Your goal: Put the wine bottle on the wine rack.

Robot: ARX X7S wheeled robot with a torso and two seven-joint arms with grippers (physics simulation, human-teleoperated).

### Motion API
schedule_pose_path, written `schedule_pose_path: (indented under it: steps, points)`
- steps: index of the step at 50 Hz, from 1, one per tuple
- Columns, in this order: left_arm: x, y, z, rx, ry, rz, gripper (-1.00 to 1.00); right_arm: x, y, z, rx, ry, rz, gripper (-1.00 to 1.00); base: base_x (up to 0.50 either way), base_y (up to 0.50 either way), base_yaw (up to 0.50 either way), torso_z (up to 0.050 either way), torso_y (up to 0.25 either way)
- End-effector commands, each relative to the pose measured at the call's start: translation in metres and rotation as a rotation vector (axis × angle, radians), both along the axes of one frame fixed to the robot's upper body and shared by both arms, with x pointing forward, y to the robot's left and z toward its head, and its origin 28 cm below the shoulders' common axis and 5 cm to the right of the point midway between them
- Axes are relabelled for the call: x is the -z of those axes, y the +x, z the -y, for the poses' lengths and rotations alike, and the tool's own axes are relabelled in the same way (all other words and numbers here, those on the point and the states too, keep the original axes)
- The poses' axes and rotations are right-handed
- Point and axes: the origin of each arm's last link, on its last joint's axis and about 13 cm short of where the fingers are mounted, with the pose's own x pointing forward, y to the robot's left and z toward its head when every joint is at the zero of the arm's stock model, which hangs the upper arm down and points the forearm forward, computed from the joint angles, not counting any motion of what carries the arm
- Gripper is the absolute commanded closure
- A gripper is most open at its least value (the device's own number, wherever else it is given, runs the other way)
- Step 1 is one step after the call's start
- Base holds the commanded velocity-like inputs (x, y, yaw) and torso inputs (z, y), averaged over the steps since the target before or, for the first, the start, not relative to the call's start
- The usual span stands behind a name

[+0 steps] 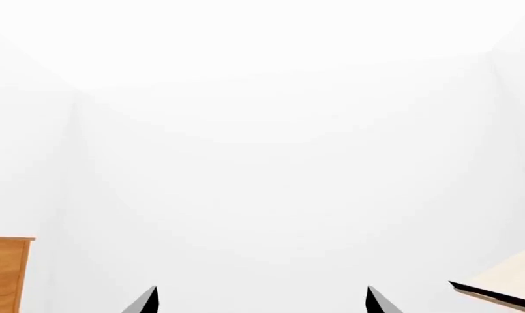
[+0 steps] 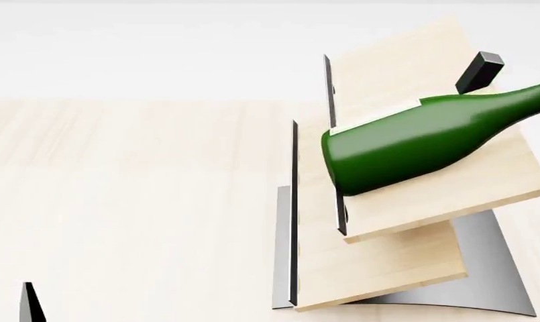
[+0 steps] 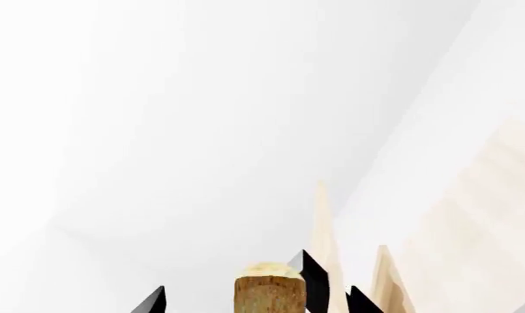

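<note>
The dark green wine bottle (image 2: 413,144) lies on its side across the upper slanted board of the wine rack (image 2: 404,261). Its base is at the board's dark left edge and its neck runs out of the head view at the right, beside the black peg (image 2: 478,71). In the right wrist view the tan cork (image 3: 269,292) stands between the fingertips of my right gripper (image 3: 257,304). The jaws stand apart, with a gap on each side of the cork. My left gripper (image 1: 262,303) is open and empty; one of its fingertips (image 2: 28,305) shows at the lower left of the head view.
The rack's grey metal base (image 2: 494,268) stands on a pale wood tabletop (image 2: 127,201). The left wrist view shows a brown cabinet (image 1: 6,274) with a brass handle to one side and a pale board edge (image 1: 506,287) to the other. White walls lie behind.
</note>
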Motion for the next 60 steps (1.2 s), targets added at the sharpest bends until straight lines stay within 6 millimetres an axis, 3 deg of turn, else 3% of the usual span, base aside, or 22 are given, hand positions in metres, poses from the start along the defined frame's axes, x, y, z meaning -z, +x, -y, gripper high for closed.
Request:
schedule_pose_path:
  steps: [1,26,36,51,54,60]
  points:
    - [0.0,0.0,0.001,0.004,0.002,-0.002,-1.0,-0.01,-0.022,0.012,0.043,-0.008,0.036,-1.0,0.0,0.0,0.0,0.0,0.0]
    - [0.001,-0.001,0.002,0.008,0.008,-0.002,-1.0,-0.016,-0.078,0.038,0.169,0.001,0.113,-1.0,0.0,0.0,0.0,0.0,0.0]
    - [0.001,-0.001,0.002,0.008,0.008,-0.001,-1.0,-0.01,-0.086,0.026,0.334,-0.258,0.198,-1.0,0.0,0.0,0.0,0.0,0.0]
    - [-0.001,-0.001,0.002,0.007,0.008,0.0,-1.0,0.01,-0.103,0.011,0.497,-0.484,0.303,-1.0,0.0,0.0,0.0,0.0,0.0]
    - [0.0,-0.001,0.003,0.009,0.009,0.0,-1.0,0.006,-0.108,0.009,0.572,-0.573,0.305,-1.0,0.0,0.0,0.0,0.0,0.0]
    - [0.001,-0.001,0.004,0.015,0.011,0.0,-1.0,-0.012,-0.141,-0.001,0.752,-0.696,0.435,-1.0,0.0,0.0,0.0,0.0,0.0]
